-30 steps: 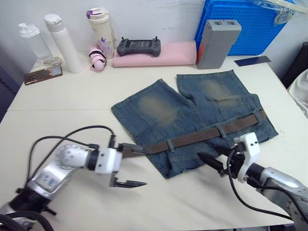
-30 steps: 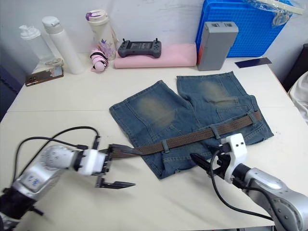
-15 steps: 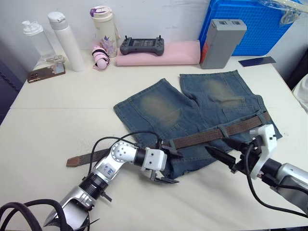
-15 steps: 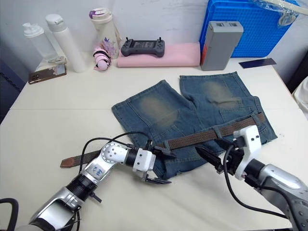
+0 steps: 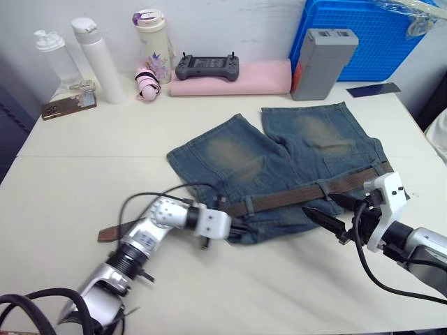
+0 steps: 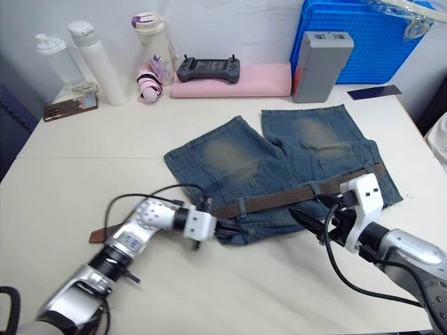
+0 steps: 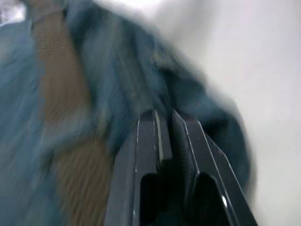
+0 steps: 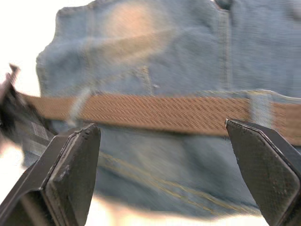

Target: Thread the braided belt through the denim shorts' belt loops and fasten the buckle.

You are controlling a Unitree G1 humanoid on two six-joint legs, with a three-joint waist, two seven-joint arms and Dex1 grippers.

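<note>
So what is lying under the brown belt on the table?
Under most of the braided belt lie the denim shorts, where it passes beneath belt loops. Its left tail rests on bare table. The robot's left arm hides the stretch between them.

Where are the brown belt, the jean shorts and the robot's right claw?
braided belt [image 5: 293, 195]: left eye view, woven strap on the waistband.
denim shorts [image 5: 230, 153]: left eye view, pale patch of one leg.
right claw [image 5: 334, 213]: left eye view, between its fingertips.

Cream table [image 5: 84, 174] against white wall [image 5: 230, 21]; blue crate [image 5: 370, 35] at back
</note>
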